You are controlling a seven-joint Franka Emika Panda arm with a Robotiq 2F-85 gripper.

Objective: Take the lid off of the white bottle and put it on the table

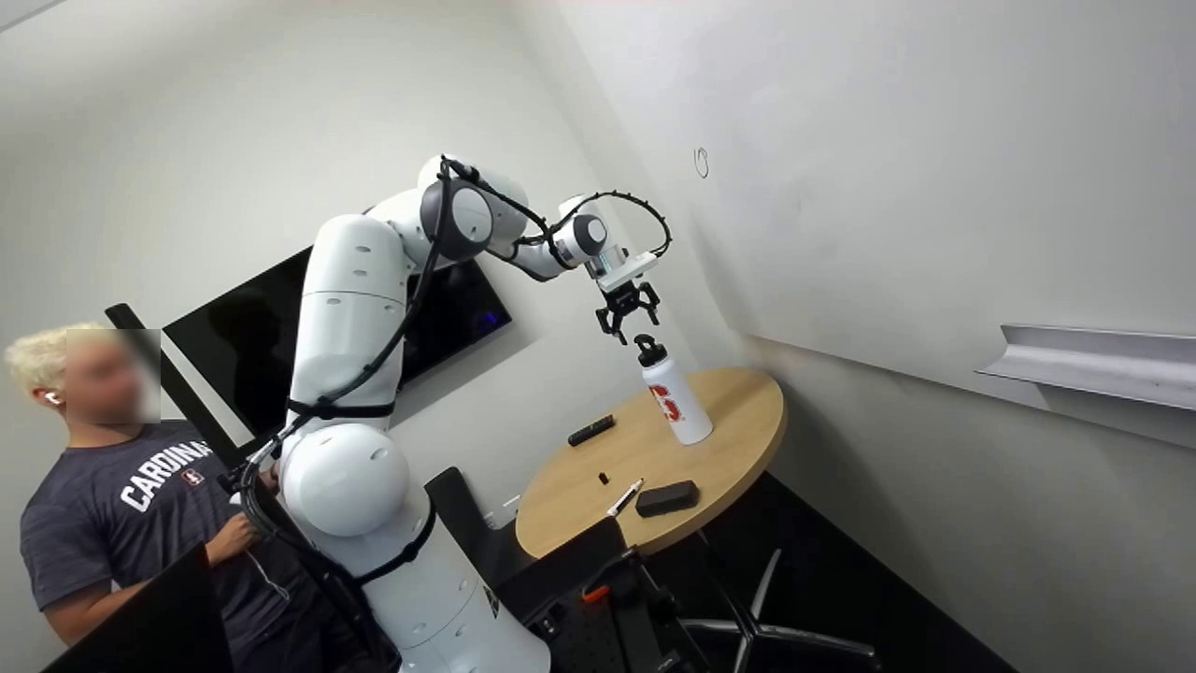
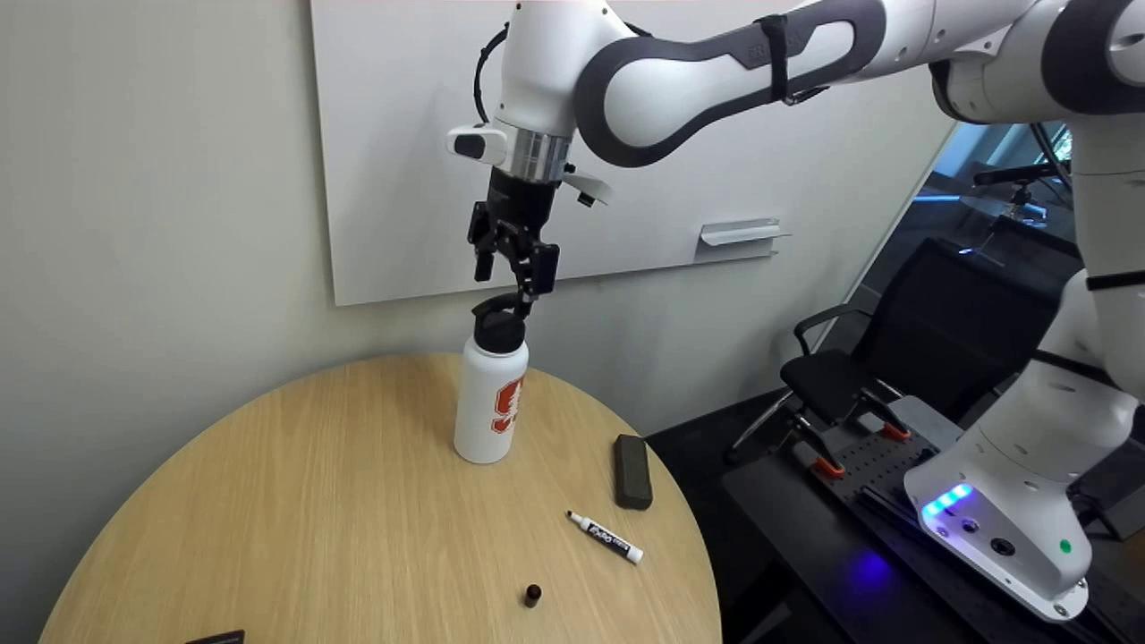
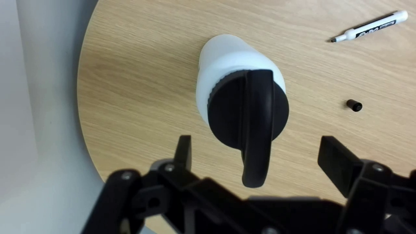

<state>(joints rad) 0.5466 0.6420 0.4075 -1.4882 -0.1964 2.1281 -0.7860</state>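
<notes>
Two fingers (image 3: pixel 338 165) of the claw (image 1: pixel 639 329) stand wide apart, with nothing gripped between them. The lid (image 2: pixel 499 332), black with a loop handle (image 3: pixel 258 126), is on top of the white bottle (image 2: pixel 483 402), which stands upright on the tabletop (image 2: pixel 313 501). So the step in hand looks to be the approach: the lid is not off yet.

In both exterior views the claw hangs just above the lid. In an exterior view a fingertip crosses the handle, and I cannot tell from there whether it touches. The wrist view shows tabletop between the handle and either finger; the handle runs lengthwise into the gap, while the round part of the lid lies farther up that view, mostly beyond the fingertips.

The next move probably calls for a small shift to centre over the lid, then coming down and closing on the handle or the lid's sides. Its ribbed edge suggests a screw top, so a twist is likely needed before lifting, and the bottle could spin along. Then the lid would want a spot apart from the marker (image 2: pixel 604 537) and the small black cap (image 2: pixel 532 596).
</notes>
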